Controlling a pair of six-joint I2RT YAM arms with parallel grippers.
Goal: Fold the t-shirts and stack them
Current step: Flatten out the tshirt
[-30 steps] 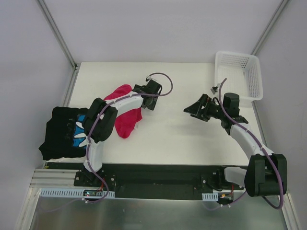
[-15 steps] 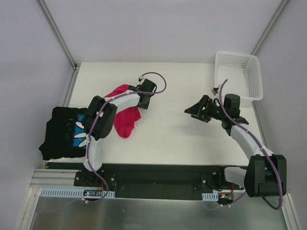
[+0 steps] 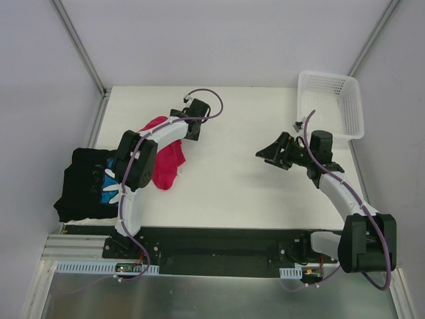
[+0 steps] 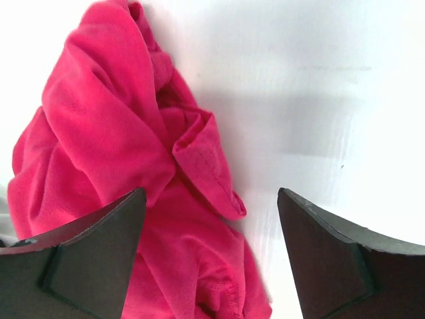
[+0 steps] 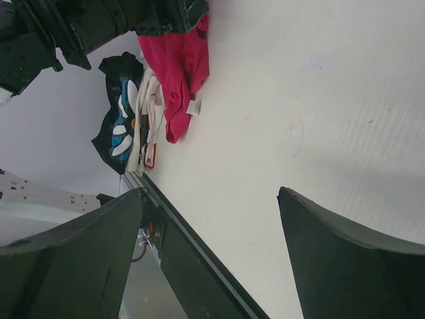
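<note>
cloth lies on the side of the table [image 3: 252,193] that is away from the white basket [image 3: 330,75]. the basket stands at the far corner on the right arm's side.

the crimson-pink t-shirt [image 3: 166,166] is well apart from the basket, across the table toward the left arm's side. it is a crumpled heap, not folded, and in the left wrist view one hemmed fold stands up from it. still farther from the basket lies the black t-shirt [image 3: 83,183] with blue-and-white print, and it reaches past the table's edge there. in the right wrist view a white cloth with red edge [image 5: 147,136] shows between the black t-shirt and the pink one. what garment it is, i cannot tell.

the left gripper [image 4: 211,193] is over the end of the pink t-shirt that points toward the basket's side of the table. its fingers are spread wide and released, with nothing clamped between them. the cloth lies below, mostly under one finger. whether a finger touches the cloth i cannot tell.

the right gripper [image 3: 265,151] hangs near the basket, between it and the pink t-shirt, above bare table. its fingers are also wide apart and it grasps nothing.
</note>
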